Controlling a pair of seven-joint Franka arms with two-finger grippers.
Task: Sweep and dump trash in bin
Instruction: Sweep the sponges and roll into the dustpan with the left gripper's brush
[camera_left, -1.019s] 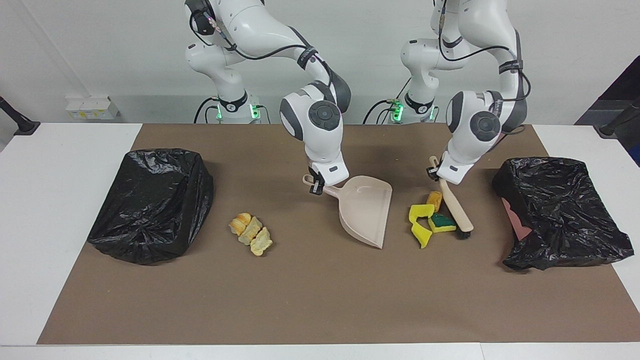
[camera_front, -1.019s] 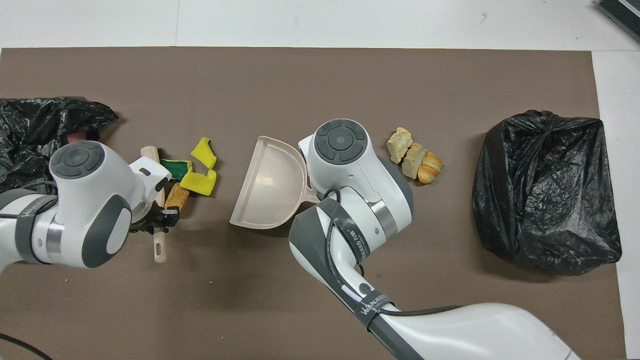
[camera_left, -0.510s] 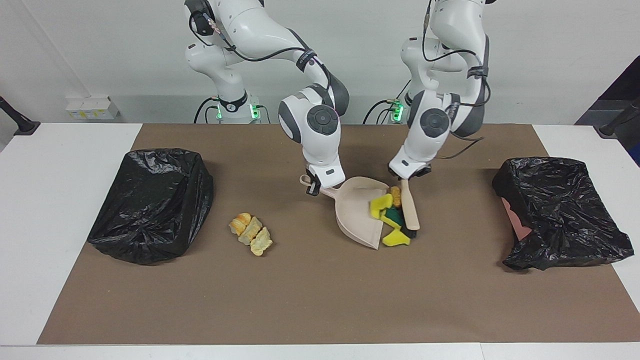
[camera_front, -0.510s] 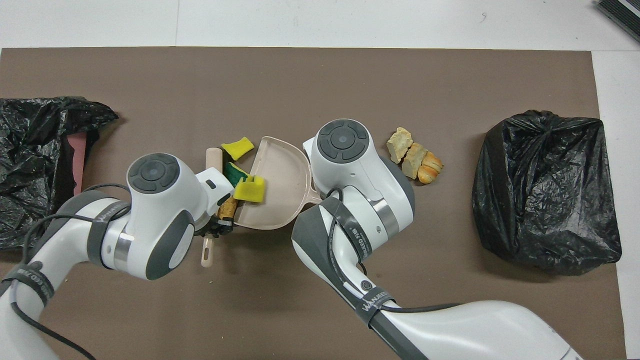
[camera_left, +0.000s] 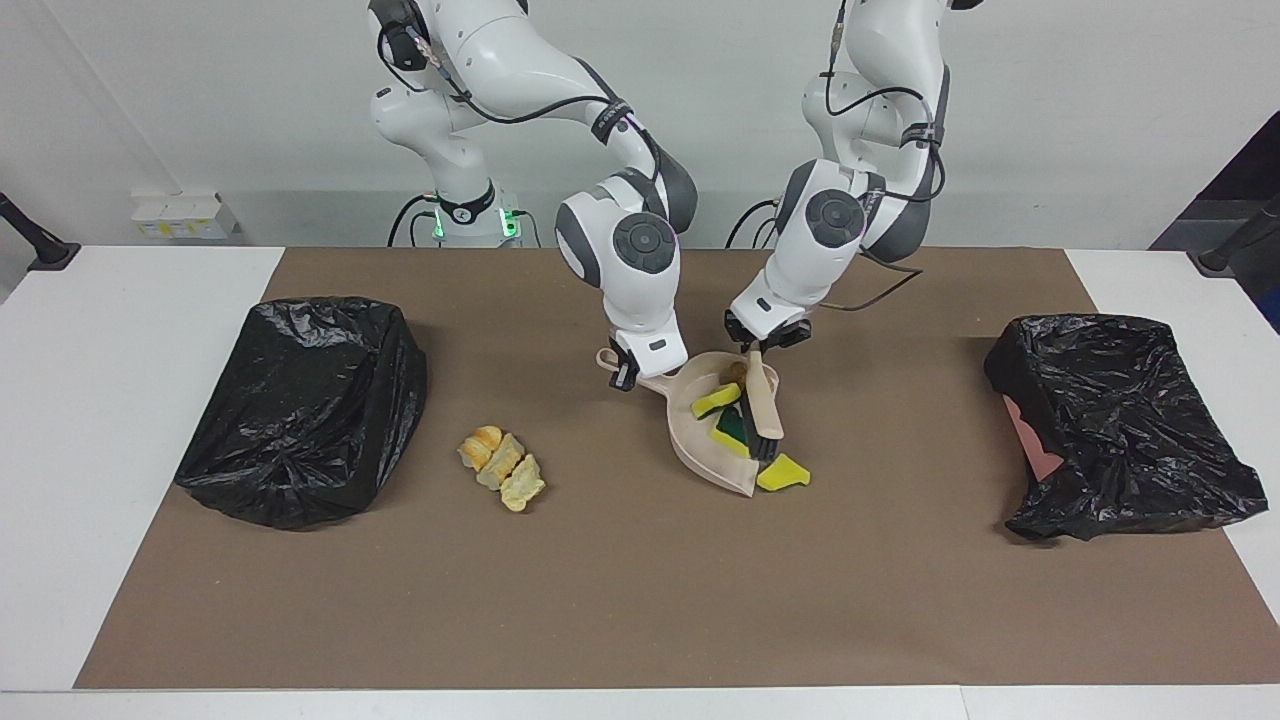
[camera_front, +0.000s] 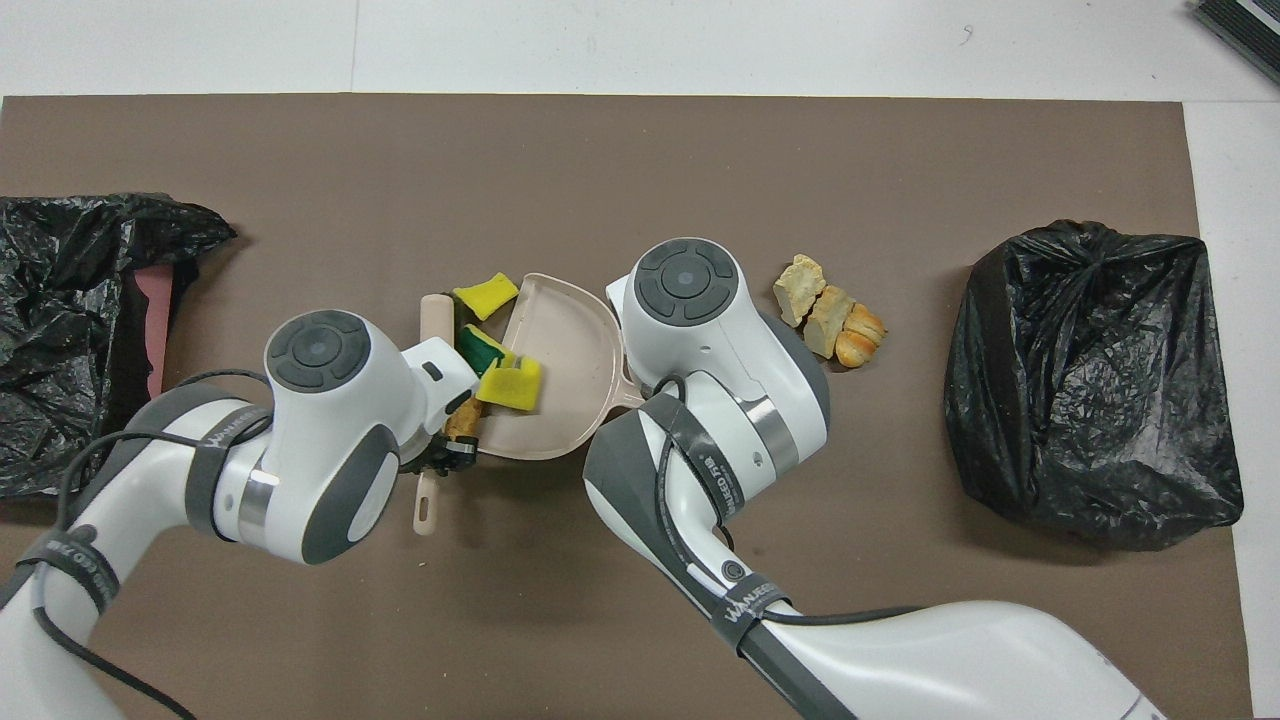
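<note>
The left gripper (camera_left: 757, 347) is clamped on the handle of the brush (camera_left: 762, 402), whose beige back slants down across the open mouth of the dustpan (camera_left: 700, 448) with the black bristles low against the pan's floor. The right gripper (camera_left: 624, 372) is closed on the dustpan's handle, at the end of the pan nearer to the robots, and holds the pan with its mouth turned toward the left arm's end of the table.

Taking the dustpan as the landmark: inside it, against the brush, lie a yellow sponge piece (camera_left: 714, 401) and a green sponge piece (camera_left: 730, 428). An orange-brown lump (camera_left: 736, 372) sits at the pan's edge right by the brush handle, just under the left gripper. A second yellow sponge piece (camera_left: 783, 473) lies on the brown mat (camera_left: 620, 600) just outside the pan's lip, at the corner farther from the robots.

Three pale chunks (camera_left: 502, 467) lie together on the mat, apart from the dustpan toward the right arm's end of the table. Farther the same way stands a black-bagged bin (camera_left: 305, 405). Toward the left arm's end, well apart from the pan, stands another bin (camera_left: 1120, 420) lined with a black bag.
</note>
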